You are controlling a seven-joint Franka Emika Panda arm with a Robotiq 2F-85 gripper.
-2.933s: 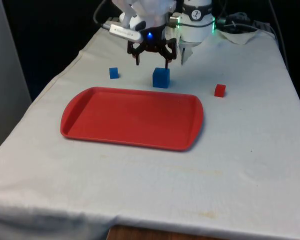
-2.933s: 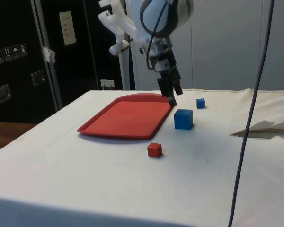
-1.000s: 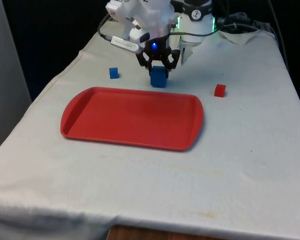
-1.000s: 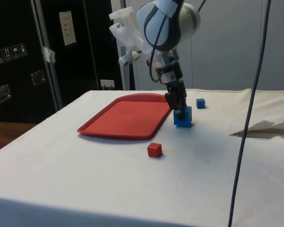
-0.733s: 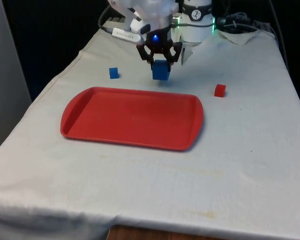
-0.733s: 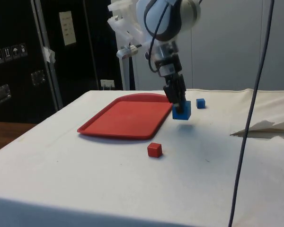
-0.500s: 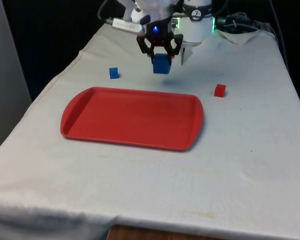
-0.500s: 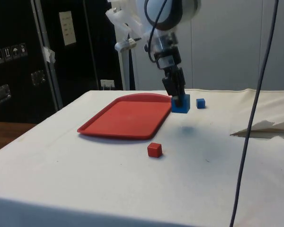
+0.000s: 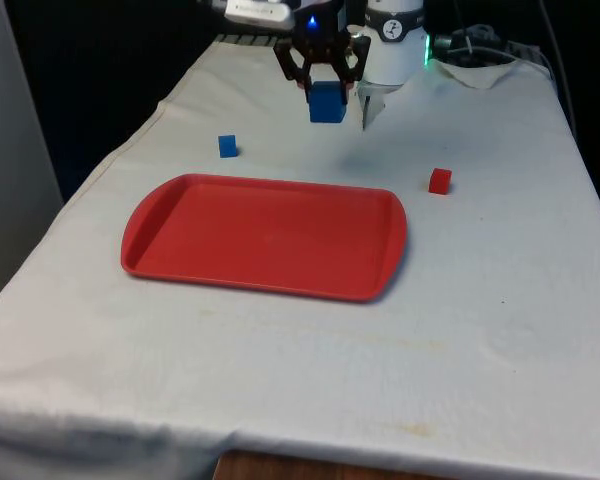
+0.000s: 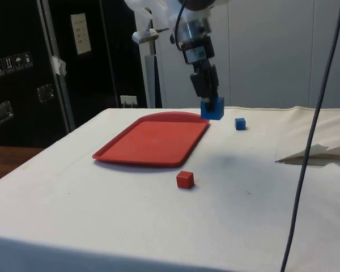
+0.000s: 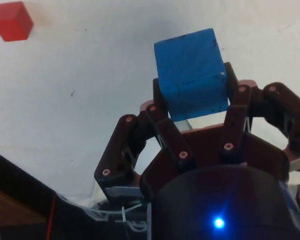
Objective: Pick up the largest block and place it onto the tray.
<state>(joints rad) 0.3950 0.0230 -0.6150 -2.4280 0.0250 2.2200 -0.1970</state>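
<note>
The large blue block (image 9: pixel 327 103) hangs in the air above the desk (image 9: pixel 480 330), clamped between the two fingers of the pincer (image 9: pixel 325 82), beyond the tray's far edge. In the side view the block (image 10: pixel 212 108) is well clear of the cloth, and in the wrist view the fingers (image 11: pixel 162 112) press on opposite faces of it (image 11: pixel 191 74).

Nearest on the desk lies the red tray (image 9: pixel 210 275), flat and with nothing on it, its long side running left to right. Just past its far right corner, apart from it, sits a small red block (image 9: pixel 439 181). Past the tray's far left corner sits a small blue block (image 9: pixel 227 146), also on the cloth and apart from the tray. The held block is between the two small blocks in the front view and above the strip of cloth behind the tray.
</note>
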